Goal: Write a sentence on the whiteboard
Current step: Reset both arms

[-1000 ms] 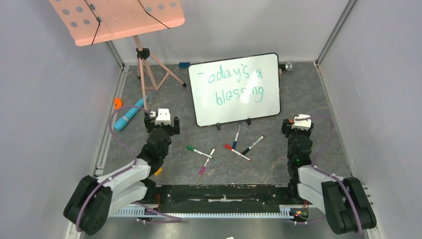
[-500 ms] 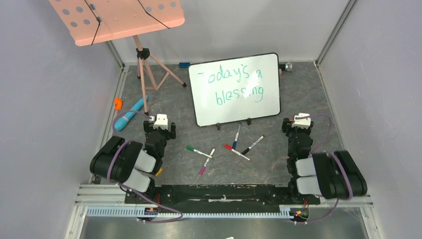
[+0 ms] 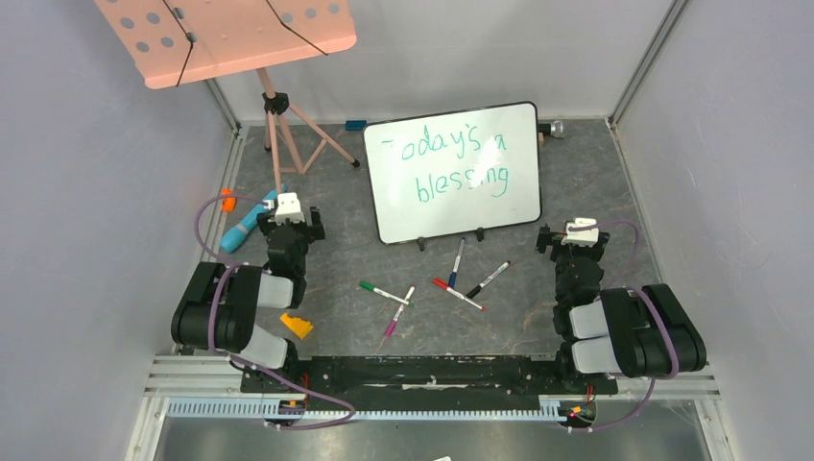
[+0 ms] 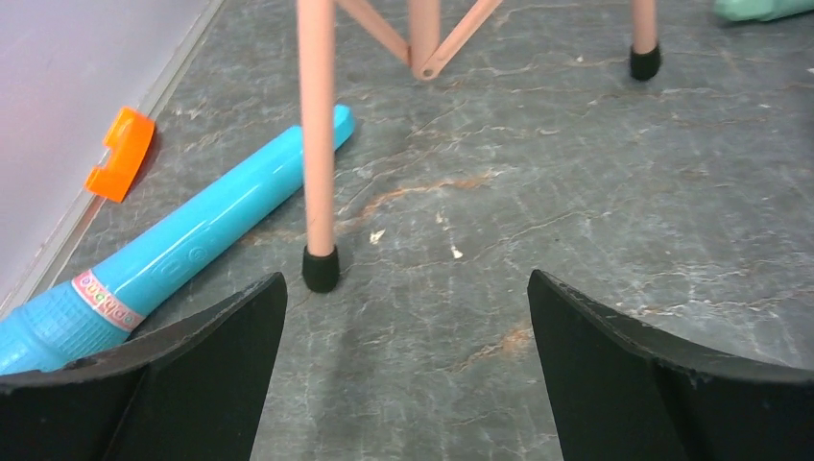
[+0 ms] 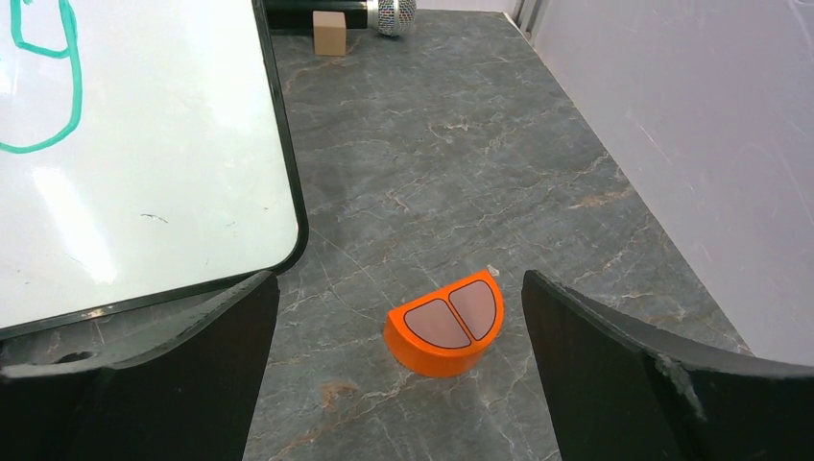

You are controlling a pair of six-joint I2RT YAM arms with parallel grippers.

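Far left by the wall: orange clip, then a turquoise tube lying flat, its far end passing behind one leg of the pink music stand.

Left gripper: fingers wide apart, nothing between them, low over the table near that leg's foot.

Orange wedge beside the left arm.

Centre: loose markers scattered in front of the whiteboard, which stands propped on its feet at the far middle of the table.

The sentence, teal, two lines: "oday's a / blessing". First letter only a faint dash; glare over part.

Right gripper: fingers wide apart, holding nothing. Orange half-round block lies on the table just ahead, untouched, near the board's corner.
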